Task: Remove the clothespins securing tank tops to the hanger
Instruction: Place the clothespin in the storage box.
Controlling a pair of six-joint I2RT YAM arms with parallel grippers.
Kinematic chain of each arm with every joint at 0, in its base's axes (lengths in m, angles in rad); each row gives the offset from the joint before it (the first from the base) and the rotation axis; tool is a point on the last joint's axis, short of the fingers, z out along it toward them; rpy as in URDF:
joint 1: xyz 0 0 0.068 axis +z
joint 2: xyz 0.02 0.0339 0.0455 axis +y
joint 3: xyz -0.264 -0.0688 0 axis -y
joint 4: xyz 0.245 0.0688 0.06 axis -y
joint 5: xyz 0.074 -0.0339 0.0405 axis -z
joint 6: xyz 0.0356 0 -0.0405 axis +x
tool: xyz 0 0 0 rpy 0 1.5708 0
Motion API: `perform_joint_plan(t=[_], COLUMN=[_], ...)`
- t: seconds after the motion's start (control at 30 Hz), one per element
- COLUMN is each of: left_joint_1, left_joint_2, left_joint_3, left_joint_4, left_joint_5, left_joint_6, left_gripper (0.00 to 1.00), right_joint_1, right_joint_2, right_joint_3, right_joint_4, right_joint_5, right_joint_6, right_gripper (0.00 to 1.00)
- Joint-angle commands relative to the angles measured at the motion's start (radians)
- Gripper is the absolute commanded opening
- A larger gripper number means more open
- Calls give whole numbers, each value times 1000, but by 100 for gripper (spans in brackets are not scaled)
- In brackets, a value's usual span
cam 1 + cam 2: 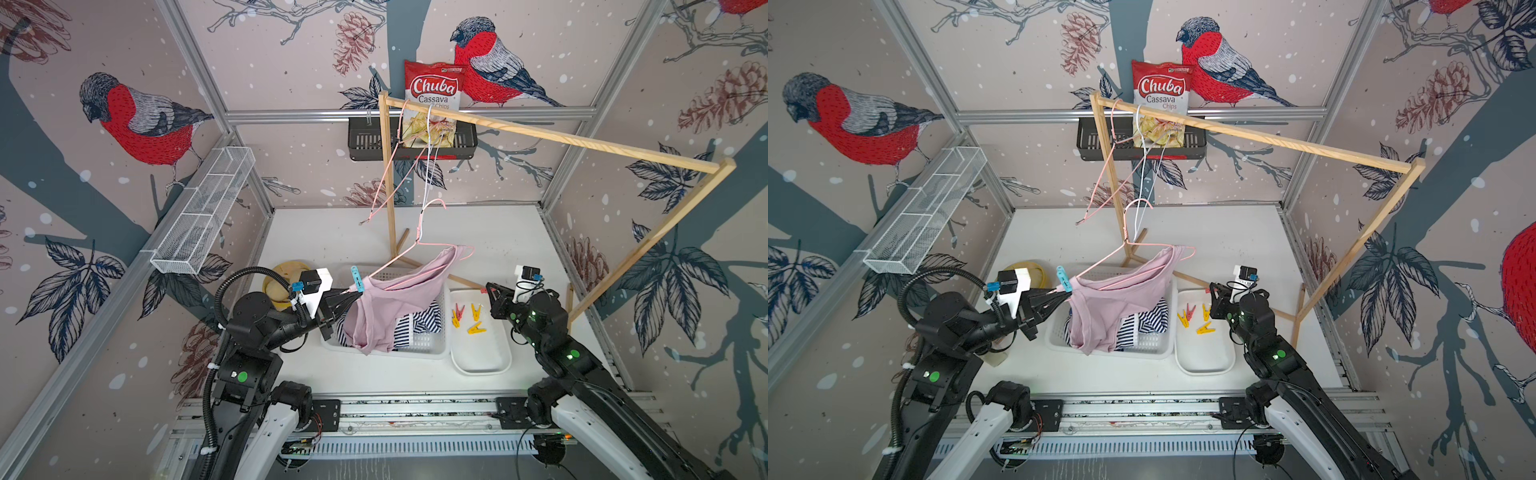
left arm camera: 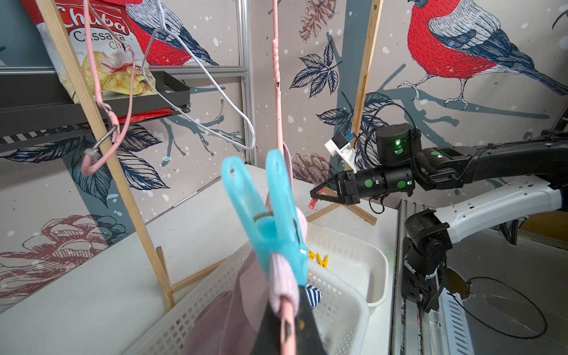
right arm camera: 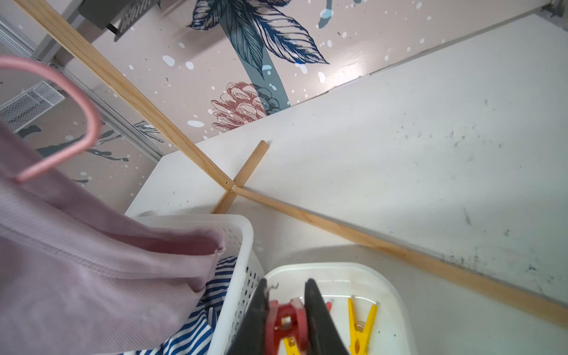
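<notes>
— Why clamp the pink hanger (image 2: 278,92) in the left gripper (image 1: 1061,297), beside the teal clothespin (image 2: 270,221)?
— Probably to steady the pegged mauve tank top (image 1: 395,303). Over the white tray (image 3: 338,267), pinching a red clothespin (image 3: 285,322) in the right gripper (image 3: 286,285), likely to drop it.

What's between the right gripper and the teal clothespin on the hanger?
The mauve-pink tank top, draped on the pink hanger over the white basket, as both top views show.

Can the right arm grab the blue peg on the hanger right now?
Probably not yet. Its fingers are pinching a red peg above the white tray. The blue peg sticks up in the open on the hanger, nothing blocking it, so after dropping the red one it likely could.
</notes>
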Motion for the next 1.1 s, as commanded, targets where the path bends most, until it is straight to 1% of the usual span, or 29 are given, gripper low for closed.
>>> perform_joint_plan(t=[0.0,0.13,0.2,0.27,0.3,0.4,0.43,0.47,0.53,0.57,0.67,0.73,0.8,0.93,1.03,1.07], left_joint_1=[3,2,2,2,2,2,2,2,2,2,2,2,2,2,2,2], left_joint_2=[-2,-6,-9,-9,-6,7,13,18,23,22,20,23,27,35,46,54], left_joint_3=[0,-2,-5,-6,-7,-8,-8,-7,-8,-10,-18,-23,-22,-24,-41,-47], left_joint_4=[49,39,44,45,47,50,52,52,58,61,74,79,81,100,134,146], left_joint_5=[-15,-25,-27,-32,-32,-29,-29,-29,-27,-27,-29,-27,-23,-13,5,16], left_joint_6=[-9,-11,-14,-17,-17,-17,-16,-16,-16,-16,-19,-19,-18,-22,-34,-38], left_gripper=[0,0,0,0,0,0,0,0,0,0,0,0,0,0,0,0], right_joint_1=[8,22,21,19,14,3,2,1,2,2,0,-8,-12,-12,-9,-6], right_joint_2=[39,115,151,187,206,250,260,265,270,269,250,225,186,32,-72,-84], right_joint_3=[-24,-75,-90,-98,-101,-112,-114,-114,-111,-108,-102,-97,-85,-49,-6,21], right_joint_4=[63,133,153,158,161,194,206,212,215,210,178,159,128,106,170,174], right_joint_5=[-14,-29,-17,5,15,-6,-14,-21,-37,-40,-37,-59,-68,-92,-166,-192], right_joint_6=[33,44,40,43,51,60,64,67,65,62,44,26,13,-23,-87,-105], right_gripper=[0,4,4,8,12,16,18,23,36,41,52,60,62,62,62,63])
